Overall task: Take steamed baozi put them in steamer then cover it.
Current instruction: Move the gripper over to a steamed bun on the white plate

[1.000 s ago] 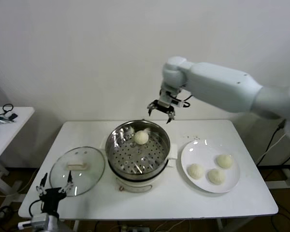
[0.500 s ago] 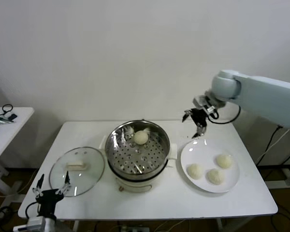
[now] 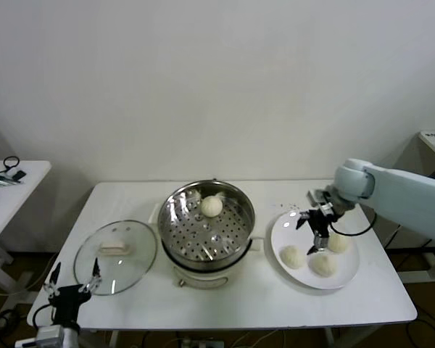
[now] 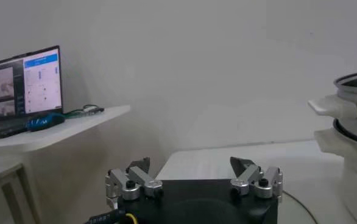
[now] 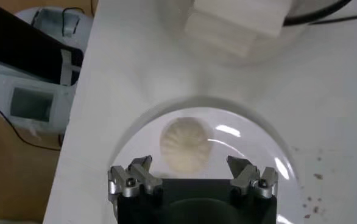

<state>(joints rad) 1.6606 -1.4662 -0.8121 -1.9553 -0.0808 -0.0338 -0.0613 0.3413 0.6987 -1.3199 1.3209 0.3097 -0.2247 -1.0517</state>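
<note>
One bun in steamer: bun [image 3: 212, 206] rests in steamer [image 3: 206, 232], surface [image 3: 225, 304] centre.
Plate: three buns [image 3: 323, 264] on plate [image 3: 348, 279], right side.
Lid: lid [image 3: 116, 255] beside steamer, left side.
Right pincer [image 3: 317, 230]: open, empty, above plate.
Left pincer [image 3: 67, 290]: open, front-left corner.

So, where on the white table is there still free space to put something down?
Free patches on the white table: the front right strip below the round white plate, and the back left corner behind the clear glass lid. Crowded: the middle, where the steel steamer sits between lid and plate, and the plate itself, with three cream buns under the open right gripper.
</note>
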